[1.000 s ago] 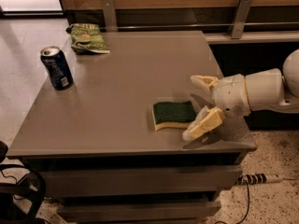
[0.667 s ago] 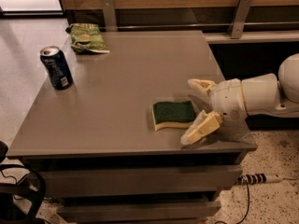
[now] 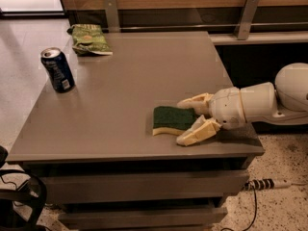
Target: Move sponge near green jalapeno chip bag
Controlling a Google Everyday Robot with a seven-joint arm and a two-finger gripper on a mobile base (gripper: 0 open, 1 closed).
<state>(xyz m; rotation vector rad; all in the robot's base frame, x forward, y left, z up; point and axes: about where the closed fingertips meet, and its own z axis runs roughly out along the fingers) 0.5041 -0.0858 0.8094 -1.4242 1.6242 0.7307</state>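
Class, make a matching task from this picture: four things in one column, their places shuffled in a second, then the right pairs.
Things: 1 sponge; 2 green jalapeno chip bag; 3 soda can; 4 end effector.
Places: A far left corner of the table; B open, straddling the sponge's right end; C near the front edge, right of centre; D upright at the left edge.
Pairs: 1-C; 2-A; 3-D; 4-B.

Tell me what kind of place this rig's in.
Probably an office break area or lab mock-up: grey drawer unit carrying a green jalapeno chip bag and soda can, speckled floor, power strip on it. The gripper sits by the unit's near edge, open around the sponge.
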